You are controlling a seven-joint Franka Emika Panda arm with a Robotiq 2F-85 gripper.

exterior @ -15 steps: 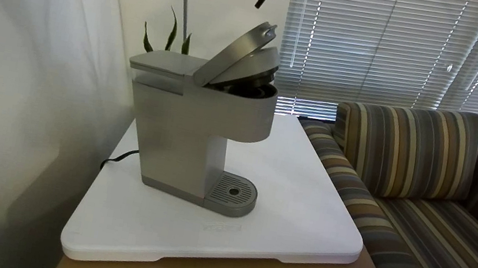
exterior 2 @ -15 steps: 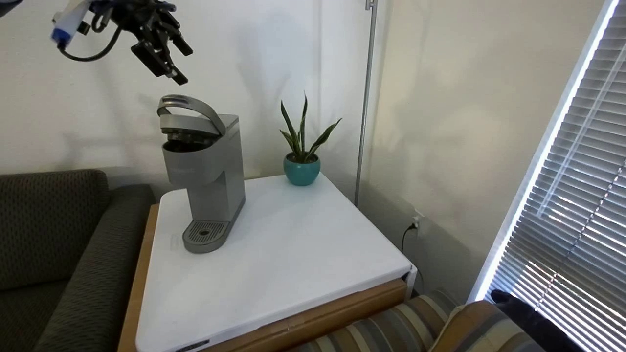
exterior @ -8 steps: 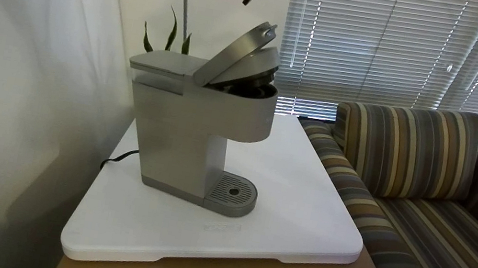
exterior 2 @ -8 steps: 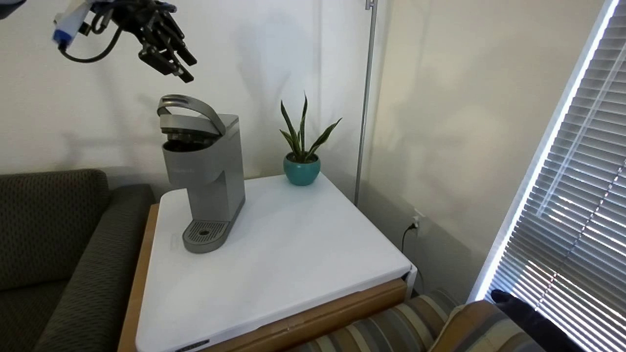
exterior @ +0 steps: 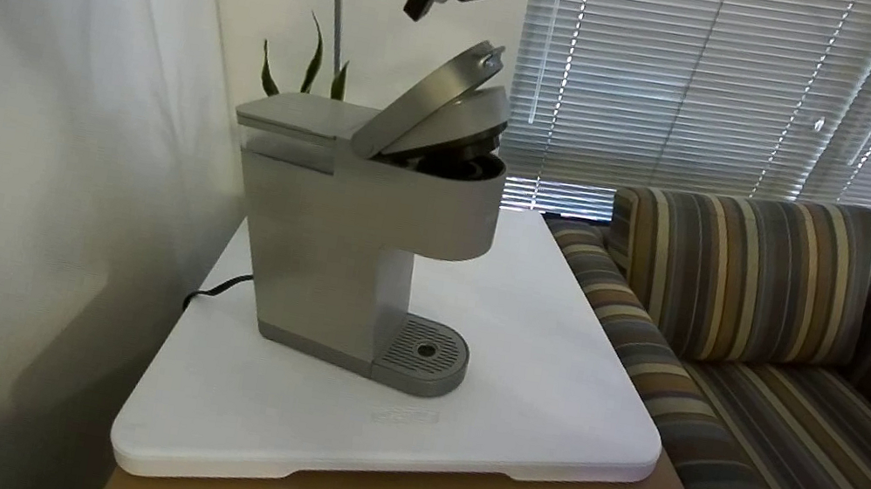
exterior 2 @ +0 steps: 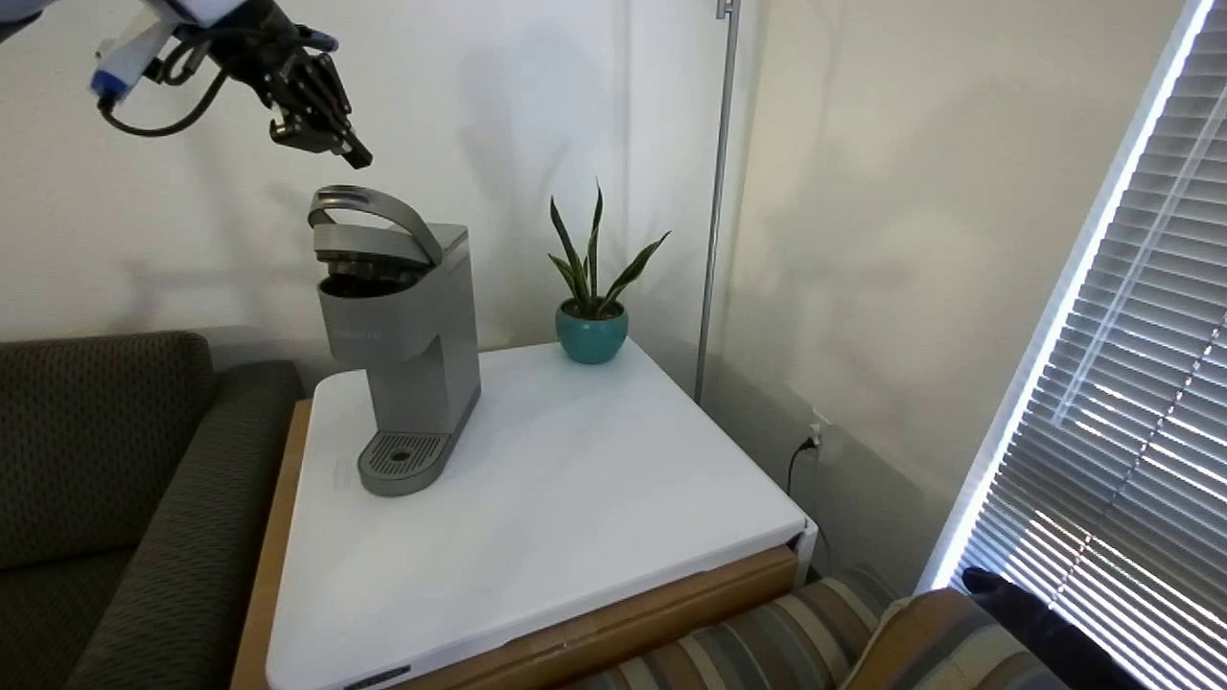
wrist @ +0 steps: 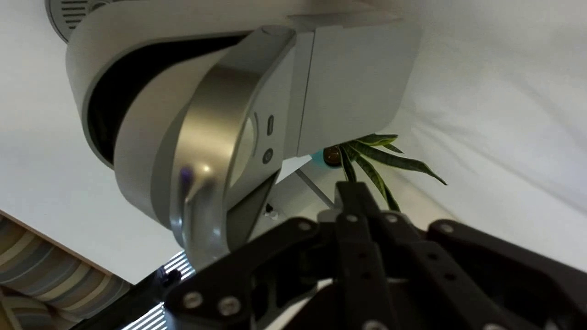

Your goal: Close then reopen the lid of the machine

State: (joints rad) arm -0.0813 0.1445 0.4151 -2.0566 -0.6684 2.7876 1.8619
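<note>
The grey machine (exterior: 329, 244) stands upright on a white table in both exterior views. Its lid (exterior: 424, 101) is raised at a slant, hinged near the middle of the top, and the dark brew chamber (exterior: 462, 165) shows under it. In the wrist view the lid's shiny curved handle (wrist: 206, 123) fills the left half, with the machine's flat rear top (wrist: 353, 87) to its right. My gripper (exterior 2: 362, 158) hangs above the lid, apart from it. Seen from the wrist, the gripper (wrist: 355, 190) is shut, fingertips together with nothing between them.
A snake plant in a teal pot (exterior 2: 591, 337) stands at the table's back corner, near a grey pole (exterior 2: 717, 201). The white tabletop (exterior: 540, 359) rests on a brown box. A striped sofa (exterior: 747, 288) adjoins the table. Walls rise close behind the machine.
The fingers have come together from wide open to shut. In an exterior view the gripper has shifted slightly down. The machine and its raised lid have not moved.
</note>
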